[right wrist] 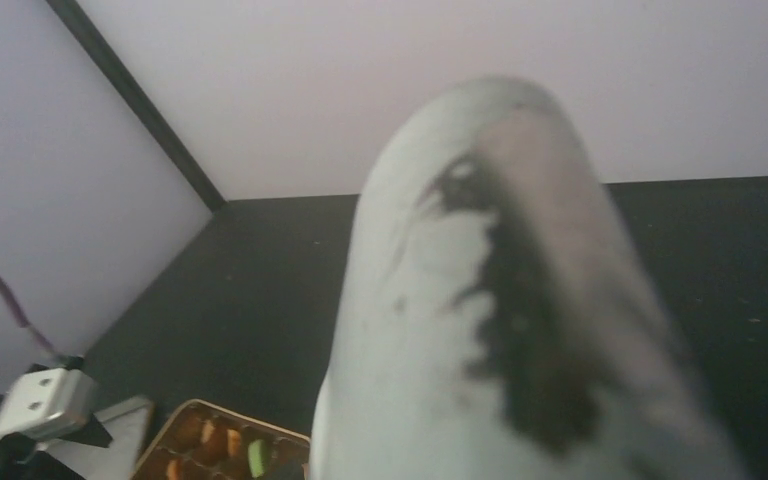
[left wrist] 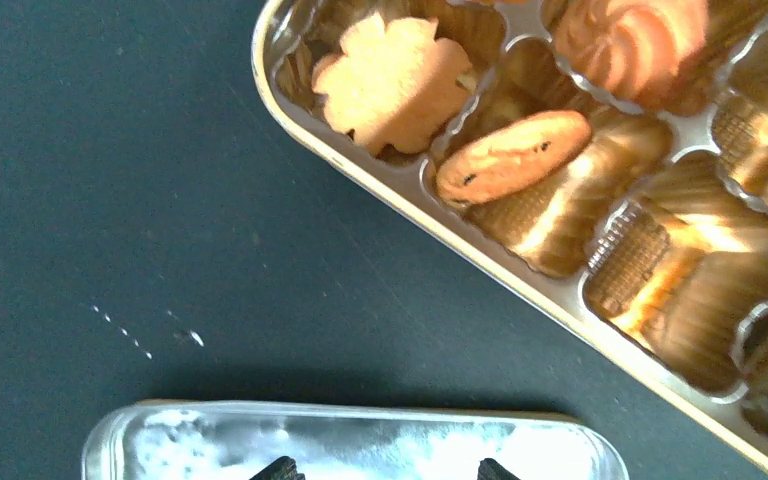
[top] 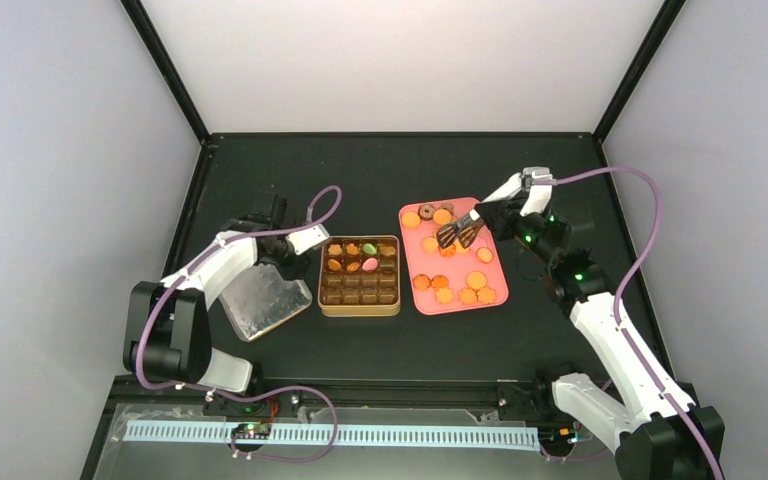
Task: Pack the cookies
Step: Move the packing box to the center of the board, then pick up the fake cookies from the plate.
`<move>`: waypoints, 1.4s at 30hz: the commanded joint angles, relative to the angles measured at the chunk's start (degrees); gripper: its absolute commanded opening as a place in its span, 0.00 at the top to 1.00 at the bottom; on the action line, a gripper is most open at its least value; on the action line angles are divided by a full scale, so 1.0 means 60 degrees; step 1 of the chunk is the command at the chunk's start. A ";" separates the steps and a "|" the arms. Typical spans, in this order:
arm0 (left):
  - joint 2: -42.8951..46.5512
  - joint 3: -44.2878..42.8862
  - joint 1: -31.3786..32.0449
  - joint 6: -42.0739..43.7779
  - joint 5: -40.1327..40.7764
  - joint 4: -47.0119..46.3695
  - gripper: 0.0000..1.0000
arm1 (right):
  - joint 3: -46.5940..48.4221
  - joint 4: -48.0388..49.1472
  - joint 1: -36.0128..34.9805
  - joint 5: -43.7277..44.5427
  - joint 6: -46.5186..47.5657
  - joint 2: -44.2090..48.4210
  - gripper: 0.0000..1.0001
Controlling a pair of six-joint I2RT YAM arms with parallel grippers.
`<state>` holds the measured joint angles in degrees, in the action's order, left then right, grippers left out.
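The right gripper (top: pixel 487 219) clasped the tongs (top: pixel 457 235) over the tray's (top: pixel 501 287) cookies (top: pixel 476 280); the left gripper (left wrist: pixel 385 469) stood released near the tin (top: pixel 360 312).

Small orange-golden round and flower-shaped biscuits (top: pixel 476 280) lie flat, scattered on a pink tray (top: pixel 455 270). At their nine o'clock, a green biscuit (top: pixel 369 248), a pink biscuit (top: pixel 369 264) and a few golden ones sit in a brown compartmented tin (top: pixel 360 312).

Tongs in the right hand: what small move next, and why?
Probably lower the tongs onto one of the cookies beneath them and squeeze: the right hand holds them over the pink tray, and most tin compartments look empty.
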<state>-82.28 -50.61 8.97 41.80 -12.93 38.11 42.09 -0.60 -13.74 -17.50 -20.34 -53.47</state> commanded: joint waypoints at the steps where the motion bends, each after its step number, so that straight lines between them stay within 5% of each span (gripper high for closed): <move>1: -0.0169 0.0378 0.0219 -0.0009 0.0120 -0.1238 0.54 | 0.0283 -0.0287 0.0065 0.1110 0.0780 0.0132 0.58; 8: -0.0401 0.0469 0.0849 -0.0663 -0.0188 -0.1737 0.55 | 0.0125 -0.0152 0.0065 0.2160 0.1146 -0.0004 0.58; 25: -0.0295 -0.0099 0.1782 -0.1518 -0.0576 -0.1076 0.51 | 0.0354 0.0437 0.0036 0.2102 0.1385 -0.1325 0.58; 34: 0.0157 -0.1746 0.0156 -0.1503 -0.0917 0.0791 0.24 | 0.0637 0.0853 -0.0542 0.2450 0.1659 -0.2480 0.58; 42: 0.0388 -0.2084 -0.1532 -0.1414 -0.1279 0.1714 0.12 | 0.1426 0.0880 -0.1152 0.2931 0.2153 -0.3618 0.59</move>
<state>-81.03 -61.69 3.77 32.82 -17.78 43.13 47.40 1.32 -19.25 -2.98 -9.89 -73.49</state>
